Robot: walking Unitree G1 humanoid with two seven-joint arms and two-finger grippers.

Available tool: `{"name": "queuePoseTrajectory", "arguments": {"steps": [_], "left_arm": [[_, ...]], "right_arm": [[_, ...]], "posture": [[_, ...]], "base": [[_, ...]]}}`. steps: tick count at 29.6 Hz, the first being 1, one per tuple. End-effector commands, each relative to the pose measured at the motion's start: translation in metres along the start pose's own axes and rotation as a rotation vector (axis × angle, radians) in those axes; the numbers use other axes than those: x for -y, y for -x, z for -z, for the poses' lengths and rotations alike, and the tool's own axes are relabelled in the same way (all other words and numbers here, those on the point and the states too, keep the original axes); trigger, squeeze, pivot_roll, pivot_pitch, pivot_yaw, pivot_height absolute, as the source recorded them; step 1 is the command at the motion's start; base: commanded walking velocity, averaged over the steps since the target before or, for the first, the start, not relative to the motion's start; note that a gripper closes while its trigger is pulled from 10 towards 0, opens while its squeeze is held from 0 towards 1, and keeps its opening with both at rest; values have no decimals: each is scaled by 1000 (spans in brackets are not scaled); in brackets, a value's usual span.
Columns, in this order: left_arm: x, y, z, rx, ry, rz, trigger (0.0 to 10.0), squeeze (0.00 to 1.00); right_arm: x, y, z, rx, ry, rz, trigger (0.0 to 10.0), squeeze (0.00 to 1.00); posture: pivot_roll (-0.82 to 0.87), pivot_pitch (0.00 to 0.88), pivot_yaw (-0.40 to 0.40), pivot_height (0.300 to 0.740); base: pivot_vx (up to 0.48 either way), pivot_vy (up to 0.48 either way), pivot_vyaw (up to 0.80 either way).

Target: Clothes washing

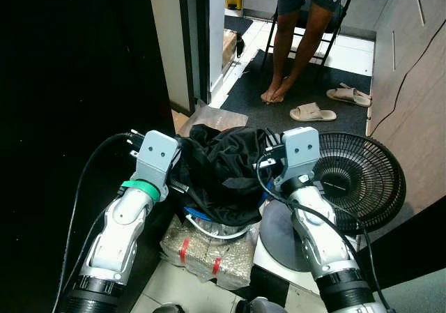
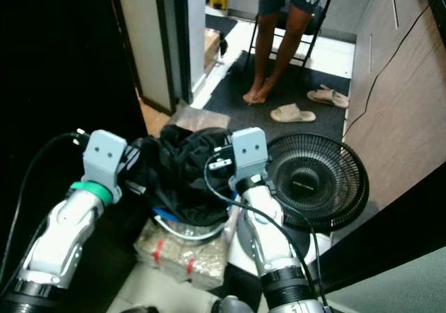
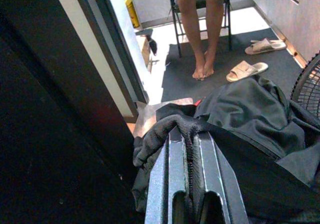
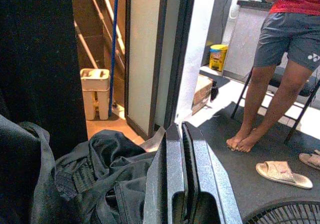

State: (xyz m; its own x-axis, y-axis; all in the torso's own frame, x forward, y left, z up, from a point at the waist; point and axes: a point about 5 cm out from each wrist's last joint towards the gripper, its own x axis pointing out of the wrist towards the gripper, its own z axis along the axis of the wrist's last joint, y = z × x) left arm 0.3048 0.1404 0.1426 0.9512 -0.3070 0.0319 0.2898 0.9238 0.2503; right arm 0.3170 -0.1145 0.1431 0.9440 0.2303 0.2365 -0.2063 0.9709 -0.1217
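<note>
A bundle of black clothes (image 1: 223, 166) lies heaped between my two grippers, in a basket with a white and blue rim (image 1: 205, 228). My left gripper (image 3: 189, 129) is shut, with a fold of the black fabric (image 3: 250, 114) pinched between its fingers and draped over the tips. It holds the bundle's left side (image 1: 182, 177). My right gripper (image 4: 179, 126) is at the bundle's right side (image 1: 268, 163), fingers pressed together, with the dark cloth (image 4: 100, 179) bunched against them.
A black floor fan (image 1: 355, 177) stands close on the right. A wrapped package (image 1: 202, 254) lies under the basket. A person's bare legs (image 1: 296, 41) and a chair are ahead on a dark mat, with slippers (image 1: 313, 111) nearby. A dark panel (image 1: 70, 83) and a door frame (image 1: 198, 41) are on the left.
</note>
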Motion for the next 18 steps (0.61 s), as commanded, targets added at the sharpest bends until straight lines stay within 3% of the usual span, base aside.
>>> {"name": "queuePoseTrajectory", "arguments": {"steps": [1,4,6,9,18], "left_arm": [[0,3,7,-32,2,5,10000,0],[0,3,7,-32,2,5,10000,0],[-9,11,13,-58,7,-8,10000,0],[-12,12,16,-71,19,-26,10000,0],[-12,12,17,-72,22,-30,10000,0]], "right_arm": [[-1,3,3,-16,4,-1,10000,0],[-1,3,3,-16,4,-1,10000,0],[7,3,2,-16,15,18,10000,0],[13,4,1,-16,21,35,10000,0],[14,4,1,-16,22,38,10000,0]], "posture": [[-34,0,44,740],[-34,0,44,740],[-37,0,45,740],[-39,0,46,740],[-39,0,46,740]], "base": [[0,0,0],[0,0,0],[0,0,0],[0,0,0],[0,0,0]]}}
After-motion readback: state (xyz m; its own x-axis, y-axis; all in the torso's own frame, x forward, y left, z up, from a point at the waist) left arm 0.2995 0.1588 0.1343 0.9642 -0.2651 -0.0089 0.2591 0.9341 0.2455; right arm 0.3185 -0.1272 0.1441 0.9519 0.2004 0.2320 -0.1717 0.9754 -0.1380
